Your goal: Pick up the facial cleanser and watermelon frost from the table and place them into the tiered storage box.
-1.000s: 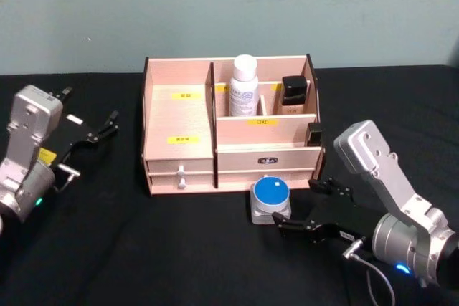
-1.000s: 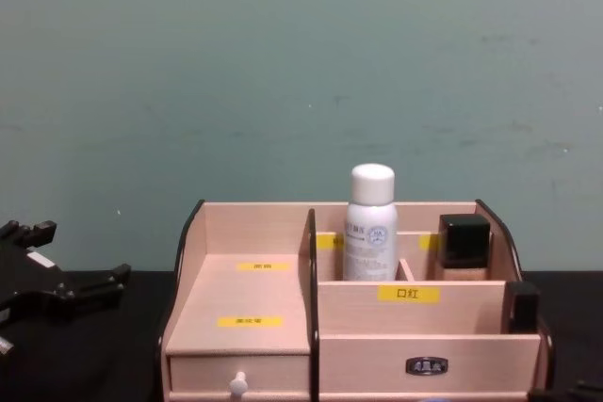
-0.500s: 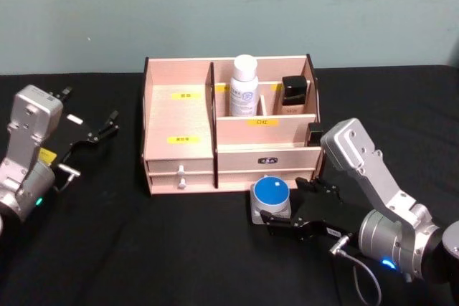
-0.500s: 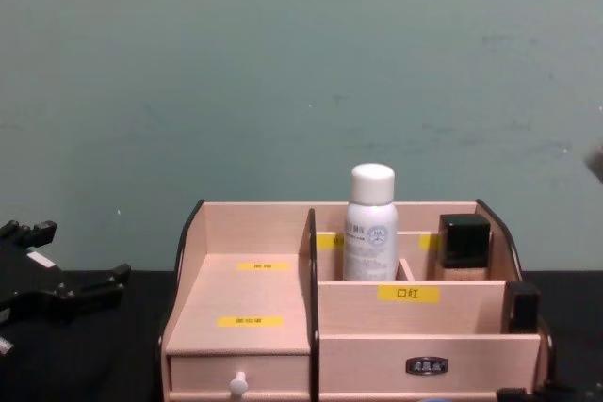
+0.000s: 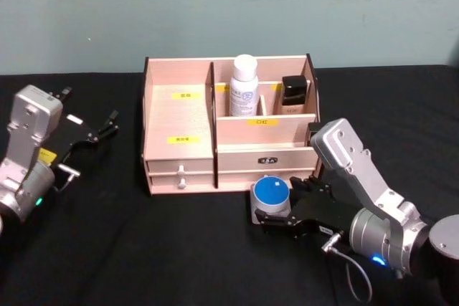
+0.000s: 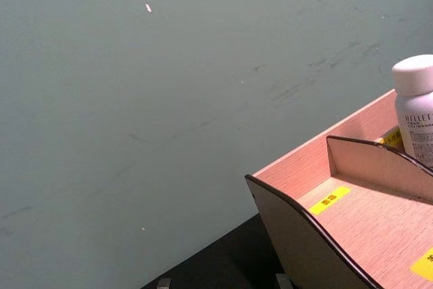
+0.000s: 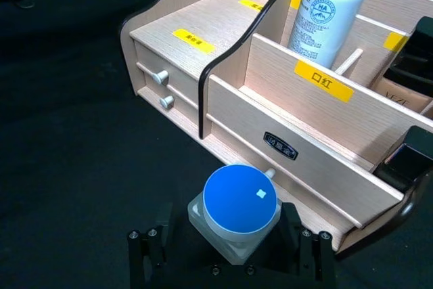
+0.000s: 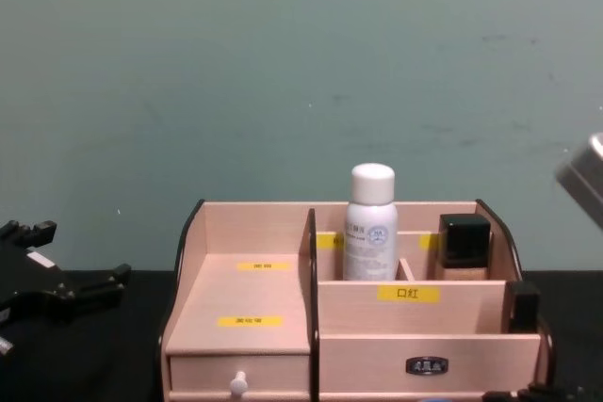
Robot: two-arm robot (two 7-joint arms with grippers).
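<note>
box [image 5: 179,116]: centre of the head view, on the black bench [image 5: 143,249]; both small drawers look shut, and the stepped compartments are open at the top.
cleanser [image 5: 244,85]: the white bottle standing upright in the box's back row, upper middle of the head view. I take it for the cleanser, so this half of the task looks done.
frost [image 5: 271,193]: a small jar with a round blue lid, on the bench at lower middle of the head view, just in front of the right part of the box's front. It is not yet in the box.
right tool [image 5: 281,206]: low on the bench at lower right of the head view, released, with one finger on each side of the frost. In the right wrist view the fingers [image 7: 149,252] flank the jar's base [image 7: 240,201]; one is close against it, the other a little apart. No grasp yet.
left tool [image 5: 93,137]: at the left edge of the head view, released and carrying nothing, well apart from the box; it seems parked.
black-capped bottle [image 5: 294,93]: in the back row, right of the cleanser; not part of the task.
done: one of the two things is stored, by my reading.
left: clench on the frost, lift it over the front wall and set it in a free compartment.
progress: past halfway, at the start of the second pick.
</note>
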